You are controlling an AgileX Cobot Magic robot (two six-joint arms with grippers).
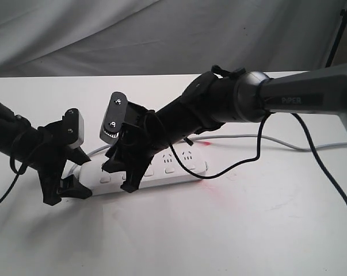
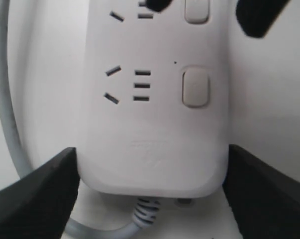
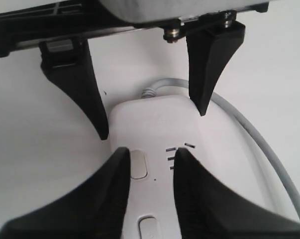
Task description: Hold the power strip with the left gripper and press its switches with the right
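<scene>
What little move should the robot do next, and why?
Probably slide the right gripper a bit sideways until one fingertip sits over a switch. The left gripper clamps the power strip near its cord, but the right jaws stand open with that switch between the tips, so pushing straight down might miss.

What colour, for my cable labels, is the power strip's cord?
Pale grey; cord of the power strip, best in the left wrist view.
</scene>
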